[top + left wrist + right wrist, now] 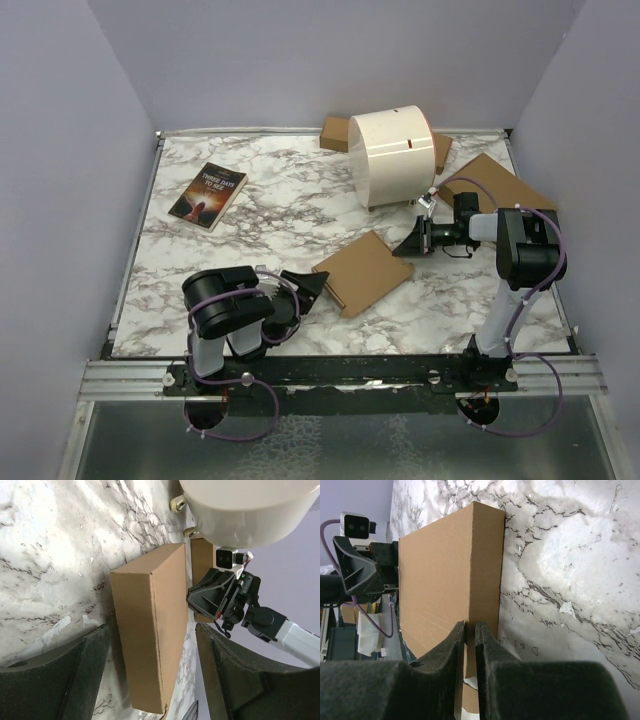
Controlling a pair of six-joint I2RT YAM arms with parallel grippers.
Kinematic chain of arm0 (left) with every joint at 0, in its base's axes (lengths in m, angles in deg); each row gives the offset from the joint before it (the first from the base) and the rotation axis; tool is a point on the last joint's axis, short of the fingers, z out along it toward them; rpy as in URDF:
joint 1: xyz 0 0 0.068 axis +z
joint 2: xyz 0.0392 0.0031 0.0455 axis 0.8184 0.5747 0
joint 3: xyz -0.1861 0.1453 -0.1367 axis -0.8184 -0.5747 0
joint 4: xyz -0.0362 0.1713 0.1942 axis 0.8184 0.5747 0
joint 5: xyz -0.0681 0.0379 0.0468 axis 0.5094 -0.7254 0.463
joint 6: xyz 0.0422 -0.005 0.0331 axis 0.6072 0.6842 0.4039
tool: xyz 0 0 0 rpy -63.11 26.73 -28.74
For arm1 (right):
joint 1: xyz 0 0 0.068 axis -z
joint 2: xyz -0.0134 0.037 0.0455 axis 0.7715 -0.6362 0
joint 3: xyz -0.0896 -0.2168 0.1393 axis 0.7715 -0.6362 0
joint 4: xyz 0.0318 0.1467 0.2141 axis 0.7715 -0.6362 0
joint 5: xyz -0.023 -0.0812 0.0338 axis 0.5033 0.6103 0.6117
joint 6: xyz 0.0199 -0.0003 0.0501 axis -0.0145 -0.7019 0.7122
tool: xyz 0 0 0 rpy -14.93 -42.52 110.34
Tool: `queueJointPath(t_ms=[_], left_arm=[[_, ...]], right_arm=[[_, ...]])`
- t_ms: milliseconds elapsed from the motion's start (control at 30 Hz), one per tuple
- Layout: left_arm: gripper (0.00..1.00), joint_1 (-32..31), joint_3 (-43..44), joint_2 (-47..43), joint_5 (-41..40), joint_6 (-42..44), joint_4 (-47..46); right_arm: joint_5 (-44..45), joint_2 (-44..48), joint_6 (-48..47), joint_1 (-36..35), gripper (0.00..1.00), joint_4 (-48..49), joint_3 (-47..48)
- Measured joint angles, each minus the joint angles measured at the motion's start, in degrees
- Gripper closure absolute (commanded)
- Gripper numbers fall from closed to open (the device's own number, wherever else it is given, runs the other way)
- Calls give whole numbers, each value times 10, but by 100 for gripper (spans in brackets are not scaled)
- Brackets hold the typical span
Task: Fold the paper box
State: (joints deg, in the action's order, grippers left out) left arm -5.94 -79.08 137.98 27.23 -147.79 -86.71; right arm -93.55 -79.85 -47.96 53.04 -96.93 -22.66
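The paper box (pixel 364 271), by the table's (pixel 200 270) near edge, is flanked: left gripper (pixel 310 287) spread wide, empty, seemingly to brace; right gripper (pixel 406 245) nearly shut, empty, seemingly to press.

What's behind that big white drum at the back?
Brown cardboard pokes out behind the white drum on its left and right. The drum covers the middle, so whether it is one piece is unclear.
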Motion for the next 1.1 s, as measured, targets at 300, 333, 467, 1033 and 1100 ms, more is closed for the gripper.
queueJointPath(t_ms=[300,333,467,1033,1100], left_arm=[[28,0,31,42,-6,-14,-6],[29,0,33,42,-7,-14,-7],[35,0,37,45,-8,-12,-7],[62,0,43,66,-9,16,-6],[63,0,43,66,-9,20,-6]], right_arm=[[2,-1,9,2,90,0,0],[2,-1,9,2,90,0,0],[2,-2,11,2,90,1,0],[1,-2,8,2,75,0,0],[1,-1,2,3,66,-3,1]])
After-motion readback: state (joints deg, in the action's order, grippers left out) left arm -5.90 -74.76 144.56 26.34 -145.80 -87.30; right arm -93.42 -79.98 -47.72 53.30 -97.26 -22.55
